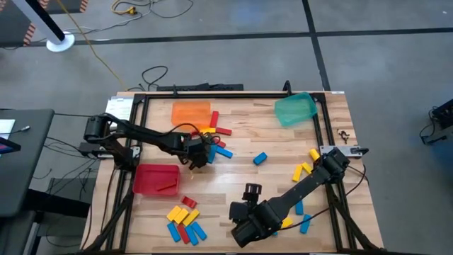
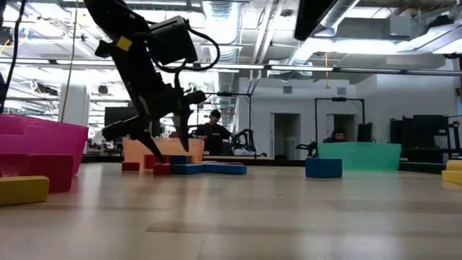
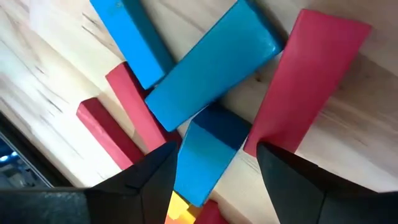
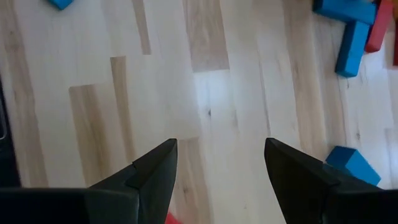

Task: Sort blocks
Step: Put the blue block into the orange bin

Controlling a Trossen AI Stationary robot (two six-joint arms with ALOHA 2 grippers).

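Observation:
Red, blue and yellow blocks lie flat on the wooden table in several groups. One pile (image 1: 216, 138) sits beside the orange bin. My left gripper (image 1: 202, 154) hangs open over this pile, pointing down. In the left wrist view its fingers stand on either side of the end of a blue block (image 3: 205, 158), which lies under a second blue block (image 3: 214, 71) and beside a red block (image 3: 311, 81). Whether the fingers touch the block I cannot tell. My right gripper (image 1: 244, 221) is open above bare wood (image 4: 217, 112) near the table's near edge, with nothing between its fingers.
An orange bin (image 1: 191, 113) stands at the far side and a green bin (image 1: 295, 110) at the far right. A red bin (image 1: 156, 178) holding a red block is at the left. More blocks lie at the near left (image 1: 184, 223) and right (image 1: 304, 168). A lone blue block (image 1: 260, 159) lies mid-table.

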